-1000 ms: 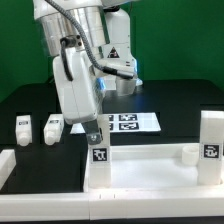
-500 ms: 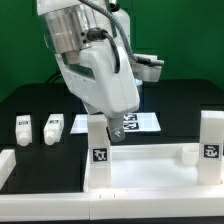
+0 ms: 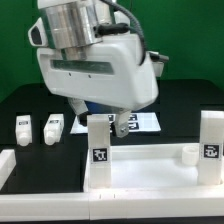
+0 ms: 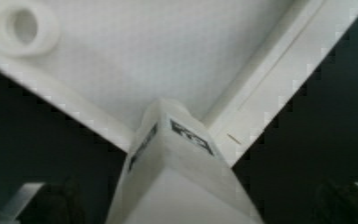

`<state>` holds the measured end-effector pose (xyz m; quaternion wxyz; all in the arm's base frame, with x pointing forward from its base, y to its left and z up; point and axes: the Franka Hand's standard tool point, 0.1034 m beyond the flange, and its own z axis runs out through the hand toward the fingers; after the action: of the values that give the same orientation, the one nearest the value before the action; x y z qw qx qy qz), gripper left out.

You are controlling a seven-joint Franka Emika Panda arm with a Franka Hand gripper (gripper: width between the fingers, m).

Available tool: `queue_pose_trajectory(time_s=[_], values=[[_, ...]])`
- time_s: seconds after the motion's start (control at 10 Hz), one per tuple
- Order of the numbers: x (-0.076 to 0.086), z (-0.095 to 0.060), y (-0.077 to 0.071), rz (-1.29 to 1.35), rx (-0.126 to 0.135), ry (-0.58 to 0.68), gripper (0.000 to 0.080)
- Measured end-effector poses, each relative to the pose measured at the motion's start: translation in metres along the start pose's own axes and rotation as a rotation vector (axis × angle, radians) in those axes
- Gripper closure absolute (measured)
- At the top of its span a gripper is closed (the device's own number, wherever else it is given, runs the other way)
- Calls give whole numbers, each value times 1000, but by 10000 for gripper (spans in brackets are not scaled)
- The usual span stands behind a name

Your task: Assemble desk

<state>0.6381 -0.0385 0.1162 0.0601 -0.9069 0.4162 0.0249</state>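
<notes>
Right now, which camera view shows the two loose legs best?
The exterior view. It shows the outer loose leg and the inner loose leg whole, side by side on the black table, at the exterior view's left, apart from the tabletop. The wrist view shows neither, only the corner leg up close.

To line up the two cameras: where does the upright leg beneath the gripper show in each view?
Exterior view: the leg stands upright at the end of the tabletop on the exterior view's left, below the arm.
Wrist view: the leg is mid-picture, close to the camera, its tag showing.
Shared landmark: the white tabletop beneath it.
</notes>
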Motion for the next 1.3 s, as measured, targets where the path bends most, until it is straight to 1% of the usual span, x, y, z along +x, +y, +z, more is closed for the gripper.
queue_pose_trajectory(time_s=[0.1, 0.3, 0.4, 0.5, 0.6, 0.7, 0.8, 0.9, 1.0, 1.1, 1.2, 1.3], values=[[-1, 0, -1, 28, 8, 0, 150], [0, 1, 0, -4, 6, 0, 150], [1, 1, 1, -100, -10, 14, 150], [5, 1, 1, -264, -30, 49, 150], [9, 1, 3, -455, -37, 69, 150], [9, 2, 2, -632, -55, 97, 150], [6, 5, 1, -764, -67, 110, 150], [10, 4, 5, -877, -72, 104, 150], [15, 3, 9, -906, -74, 106, 150], [14, 4, 8, -891, -73, 106, 177], [13, 4, 8, -879, -72, 106, 177], [14, 4, 8, -879, -73, 105, 350]])
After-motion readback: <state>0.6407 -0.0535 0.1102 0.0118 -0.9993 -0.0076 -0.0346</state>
